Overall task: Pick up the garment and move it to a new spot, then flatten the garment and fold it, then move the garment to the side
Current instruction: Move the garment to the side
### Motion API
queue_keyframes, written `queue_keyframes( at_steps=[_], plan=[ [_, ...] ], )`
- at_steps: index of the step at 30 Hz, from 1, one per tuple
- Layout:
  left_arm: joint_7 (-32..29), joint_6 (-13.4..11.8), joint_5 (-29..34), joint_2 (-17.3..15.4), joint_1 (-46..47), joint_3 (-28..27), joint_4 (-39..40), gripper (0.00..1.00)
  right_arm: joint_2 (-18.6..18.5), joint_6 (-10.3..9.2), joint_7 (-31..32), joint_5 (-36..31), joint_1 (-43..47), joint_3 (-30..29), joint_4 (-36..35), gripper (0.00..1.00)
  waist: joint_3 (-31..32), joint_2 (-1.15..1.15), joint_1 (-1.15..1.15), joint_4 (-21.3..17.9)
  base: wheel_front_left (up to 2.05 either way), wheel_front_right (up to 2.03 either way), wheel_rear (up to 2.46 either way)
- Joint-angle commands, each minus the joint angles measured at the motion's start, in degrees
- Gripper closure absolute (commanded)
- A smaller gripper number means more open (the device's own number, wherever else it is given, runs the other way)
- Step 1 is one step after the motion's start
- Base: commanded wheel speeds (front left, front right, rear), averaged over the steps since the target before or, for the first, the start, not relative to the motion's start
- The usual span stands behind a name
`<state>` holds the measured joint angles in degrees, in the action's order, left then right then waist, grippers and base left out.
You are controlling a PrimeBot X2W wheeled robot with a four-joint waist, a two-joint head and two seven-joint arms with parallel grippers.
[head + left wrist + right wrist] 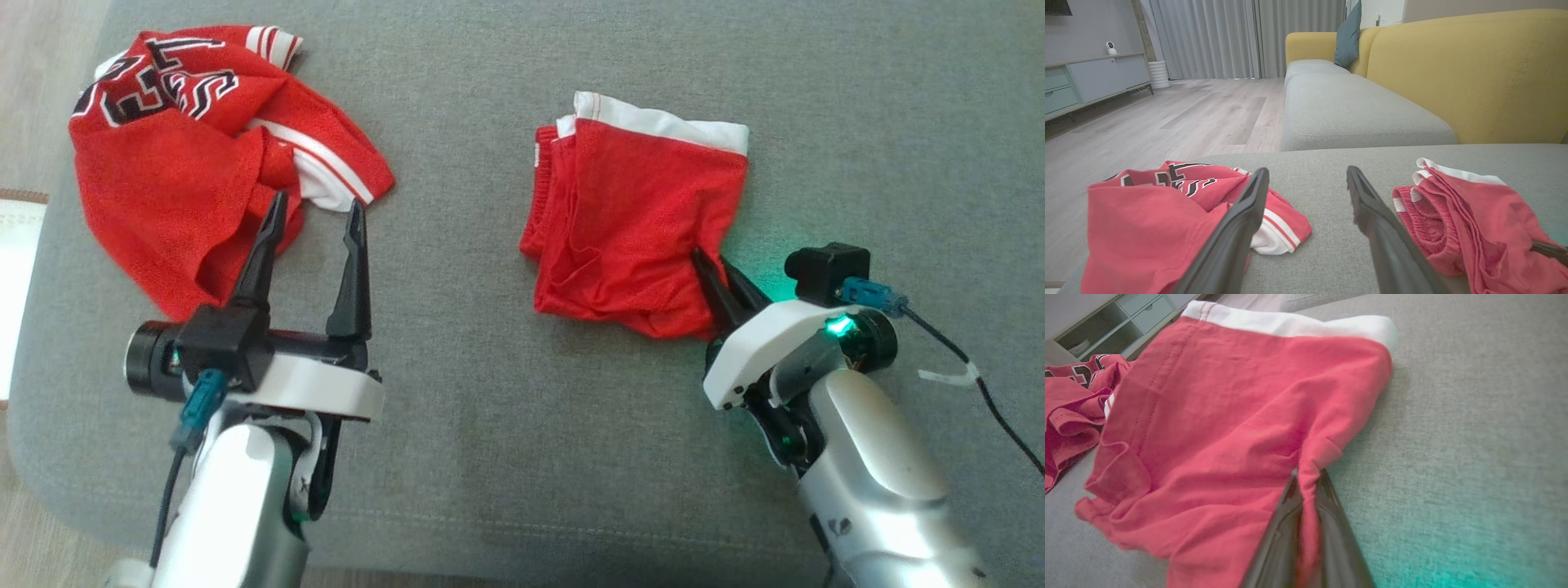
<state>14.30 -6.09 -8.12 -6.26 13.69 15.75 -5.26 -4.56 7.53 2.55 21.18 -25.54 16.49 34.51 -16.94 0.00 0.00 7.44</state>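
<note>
On the sofa, right fingers clamp the shorts at a corner, left fingers apart; slide gently to keep folds

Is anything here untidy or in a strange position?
The red jersey lies crumpled in a heap at the far left of the gray cushion, its lettering bunched. The red shorts lie folded; the right gripper pinches one corner.

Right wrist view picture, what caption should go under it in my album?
Right gripper shut, pinching a fold of the red shorts on the gray cushion.
</note>
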Motion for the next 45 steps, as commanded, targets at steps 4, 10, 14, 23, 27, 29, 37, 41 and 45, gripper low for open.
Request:
queue_keyframes(
  at_steps=[4,10,14,23,27,29,37,41,45],
  plan=[
    [0.69,-0.5,0.79,-0.67,1.63,-2.28,2.35,0.0,0.45,-0.04,0.29,0.35,-0.65,2.31,-1.61,1.0,0.62,0.0,0.0,-1.78,0.0,0.0,0.0],
    [0.69,-0.54,1.2,-1.65,0.55,-2.44,2.89,0.0,-2.25,-0.04,1.2,-0.3,0.98,6.23,-4.43,1.0,1.55,0.0,0.0,-7.35,0.0,0.0,0.0],
    [0.66,-0.36,1.4,-2.09,0.41,-1.98,3.42,0.0,-5.63,-0.04,2.2,-0.45,1.41,8.64,-6.52,1.0,1.65,0.0,0.0,-11.66,0.0,0.0,0.0],
    [-1.14,0.47,2.18,-2.44,2.21,0.15,5.08,0.0,-15.04,-0.04,4.48,-0.51,-1.29,11.14,-9.42,1.0,-0.81,0.0,0.0,-19.19,0.0,0.0,0.0],
    [-1.62,0.62,2.66,-2.55,3.26,0.8,5.53,0.0,-18.43,-0.04,4.34,-0.59,-3.25,10.1,-9.66,1.0,-2.13,0.0,0.0,-20.75,0.0,0.0,0.0],
    [-1.69,0.85,2.98,-2.67,4.26,1.2,6.05,0.0,-20.81,-0.04,4.02,-0.51,-4.76,8.94,-9.68,1.0,-3.33,0.0,0.0,-21.44,0.0,0.0,0.0],
    [-1.76,0.79,3.8,-3.03,7.61,1.64,8.3,0.0,-29.4,-0.04,3.83,-0.68,-9.37,2.16,-10.19,1.0,-7.84,0.0,0.0,-23.05,0.0,0.0,0.0],
    [-2.42,0.87,4.42,-3.42,9.57,1.91,9.72,0.0,-32.32,-0.04,3.77,-1.07,-10.63,-2.02,-9.75,1.0,-10.74,0.0,0.0,-23.4,0.0,0.0,0.0],
    [-3.45,1.33,5.57,-4.13,12.53,2.56,11.29,0.0,-32.38,-0.04,4.06,-3.17,-10.55,-8.44,-9.38,1.0,-14.14,0.0,0.0,-23.55,0.0,0.0,0.0]
  ],
)
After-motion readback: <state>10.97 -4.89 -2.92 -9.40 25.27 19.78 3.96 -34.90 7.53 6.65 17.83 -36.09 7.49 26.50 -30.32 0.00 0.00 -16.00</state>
